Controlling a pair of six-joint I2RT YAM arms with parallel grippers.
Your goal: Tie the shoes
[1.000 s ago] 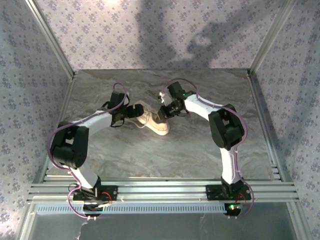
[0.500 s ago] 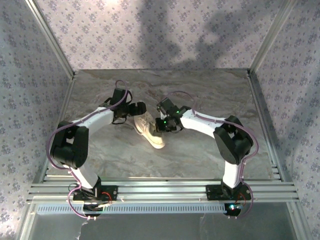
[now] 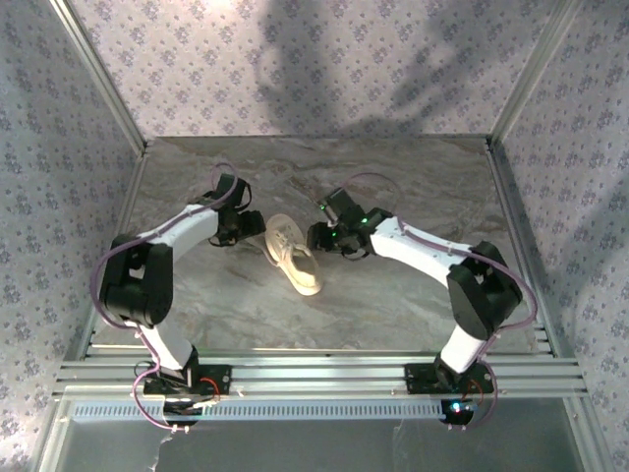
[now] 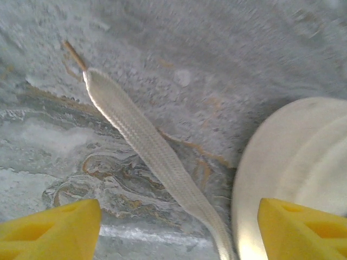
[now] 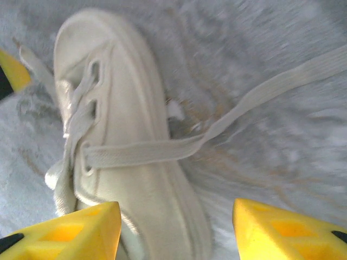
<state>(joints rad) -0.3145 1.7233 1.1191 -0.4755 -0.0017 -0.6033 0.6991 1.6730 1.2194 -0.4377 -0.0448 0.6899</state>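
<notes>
The cream-white shoe (image 3: 292, 256) lies on the marble table between my two arms, its length running from upper left to lower right. My left gripper (image 3: 253, 225) sits just left of it and is open. In the left wrist view a flat white lace (image 4: 146, 151) lies loose on the table between the yellow fingertips (image 4: 51, 227), with the shoe's pale rounded end (image 4: 295, 173) at the right. My right gripper (image 3: 316, 237) is open just right of the shoe. Its view looks down on the shoe's eyelets (image 5: 116, 135), and a lace (image 5: 260, 95) trails off to the upper right.
The marble tabletop (image 3: 393, 295) is boxed in by patterned walls and metal frame rails (image 3: 314, 374) along the near edge. A yellow fingertip of the left gripper (image 5: 12, 70) shows at the left edge of the right wrist view.
My right gripper has opened and let go of the lace, rising higher above the table. The shoe has swung to point more toward the near edge. My left gripper shifted left.
</notes>
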